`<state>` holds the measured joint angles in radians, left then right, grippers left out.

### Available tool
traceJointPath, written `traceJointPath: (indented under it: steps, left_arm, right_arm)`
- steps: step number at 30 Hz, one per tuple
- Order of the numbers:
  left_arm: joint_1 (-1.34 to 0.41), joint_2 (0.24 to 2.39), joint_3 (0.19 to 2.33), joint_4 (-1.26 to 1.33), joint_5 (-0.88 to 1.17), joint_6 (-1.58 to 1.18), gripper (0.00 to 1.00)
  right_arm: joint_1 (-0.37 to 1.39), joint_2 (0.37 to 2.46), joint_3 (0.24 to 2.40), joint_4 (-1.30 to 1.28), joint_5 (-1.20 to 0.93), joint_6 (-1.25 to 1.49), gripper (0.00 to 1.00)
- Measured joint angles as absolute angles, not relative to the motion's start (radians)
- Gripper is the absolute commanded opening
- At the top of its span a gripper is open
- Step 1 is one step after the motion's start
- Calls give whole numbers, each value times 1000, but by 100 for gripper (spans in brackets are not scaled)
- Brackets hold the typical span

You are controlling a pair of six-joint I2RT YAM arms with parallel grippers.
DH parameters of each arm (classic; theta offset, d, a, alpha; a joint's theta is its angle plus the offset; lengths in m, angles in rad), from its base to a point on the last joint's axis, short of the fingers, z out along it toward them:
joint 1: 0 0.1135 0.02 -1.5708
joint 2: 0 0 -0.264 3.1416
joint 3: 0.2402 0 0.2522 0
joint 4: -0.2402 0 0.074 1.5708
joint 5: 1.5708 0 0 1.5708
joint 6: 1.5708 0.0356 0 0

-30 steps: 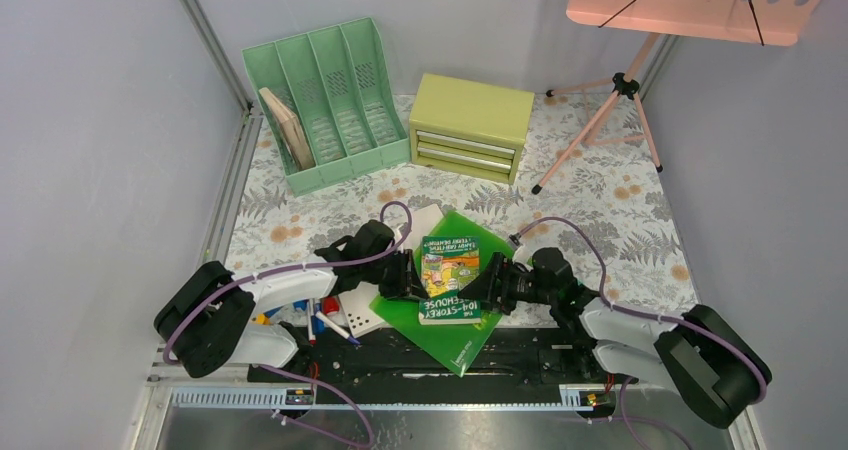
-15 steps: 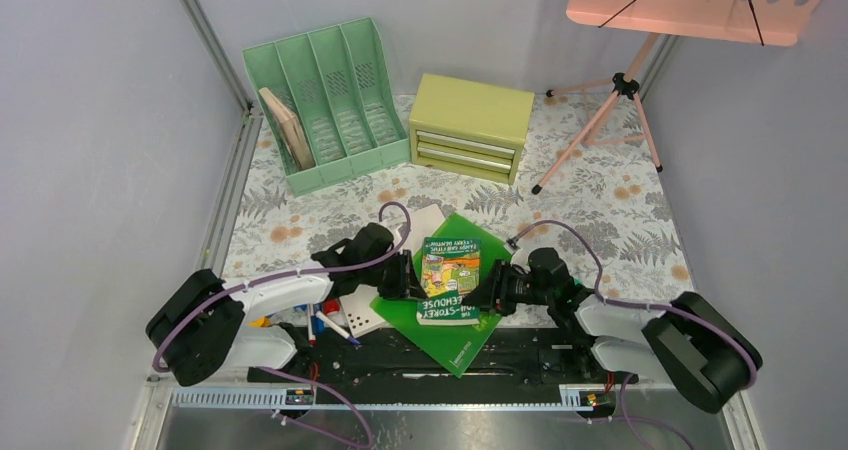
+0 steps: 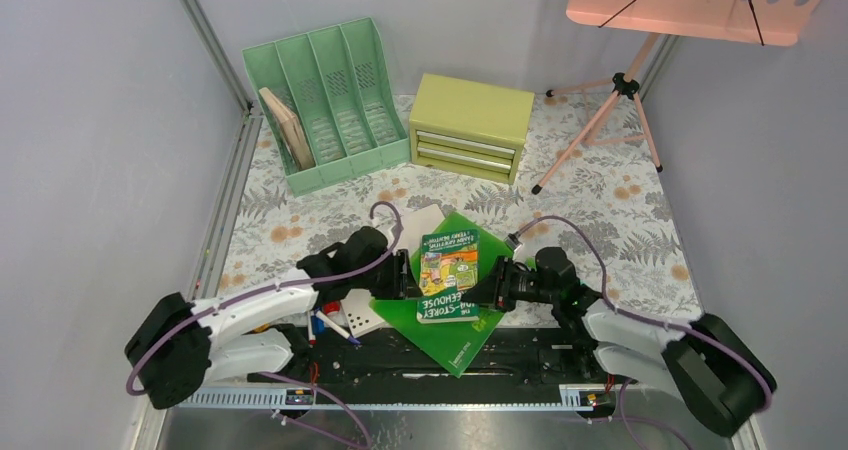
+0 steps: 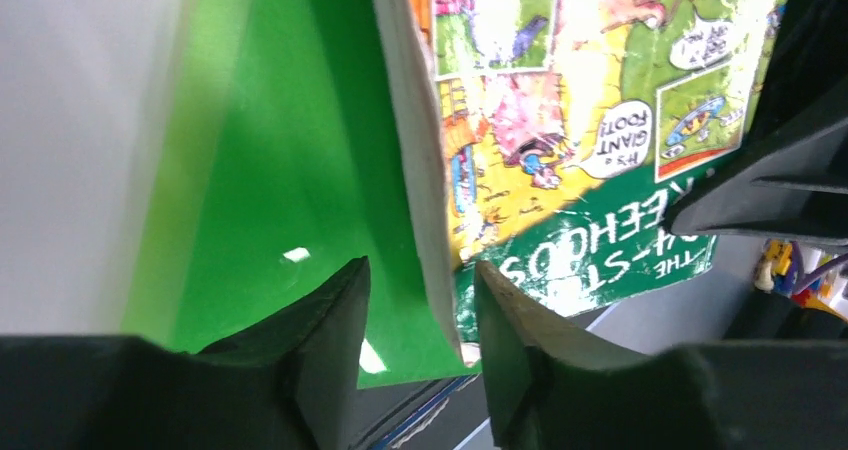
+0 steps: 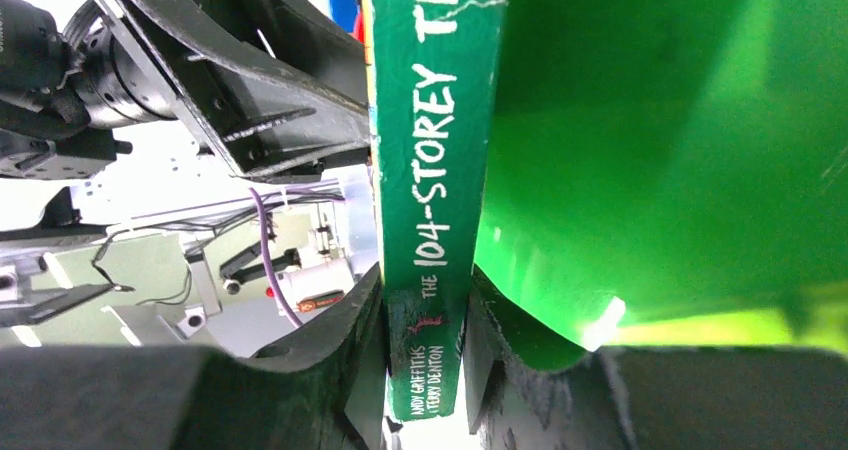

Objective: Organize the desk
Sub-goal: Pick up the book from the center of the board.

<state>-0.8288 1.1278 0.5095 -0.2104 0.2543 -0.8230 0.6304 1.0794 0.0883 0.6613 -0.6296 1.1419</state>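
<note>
1. Desk (image 3: 620, 220) spans beneath both arms; book (image 3: 448, 275) sits over folder (image 3: 458, 348) by its near edge.
2. Right gripper (image 5: 425, 310) pinches the spine; left gripper (image 4: 420, 300) straddles the page edge, slack.
3. Risk: a one-sided hold may let the book pivot and drop.

The left end effector (image 4: 420, 275) loosely straddles the page edge of the book (image 4: 570, 110) over a green folder (image 4: 285, 150).

We see a desk (image 3: 620, 210) in a pale covering printed with grey ferns and small orange flowers. At 11 o'clock, a mint-green file rack (image 3: 325, 100); at 12 o'clock, a yellow-green drawer chest (image 3: 470, 125); at 1 o'clock, a pink music stand (image 3: 690, 5). At 6 o'clock, a dark-green book (image 3: 449, 270), its cover a yellow-and-orange cartoon, against a bright green folder (image 3: 455, 345).
</note>
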Motion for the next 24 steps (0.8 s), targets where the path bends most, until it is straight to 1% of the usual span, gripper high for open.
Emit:
traceJointPath:
  steps: [2,5,6,8,11,13,15,19,24]
  left_arm:
    - [-829,1079,520,-260,213,-811,56]
    - [-829,986,552,-339,133,-794,65]
    - [-829,958,562,-355,113,-791,67]
    - [-828,886,582,-385,66,-782,74]
    - [-828,786,596,-401,33,-771,90]
    - [-828,730,596,-394,30,-759,96]
    - [-828,696,595,-371,43,-757,98]
    - [-828,681,593,-281,107,-760,99]
    - [-828,748,592,-177,213,-765,99]
  right_arm:
    - [631,984,107,554,-619,1111,0]
    - [632,832,148,368,-587,1048,0]
    - [632,788,162,314,-576,1029,0]
    - [632,684,202,181,-540,981,0]
    - [632,570,250,42,-505,925,0]
    - [632,516,277,-29,-494,893,0]
    - [632,485,296,-81,-496,870,0]
    - [632,469,323,-147,-527,849,0]
    - [632,446,341,-184,-588,848,0]
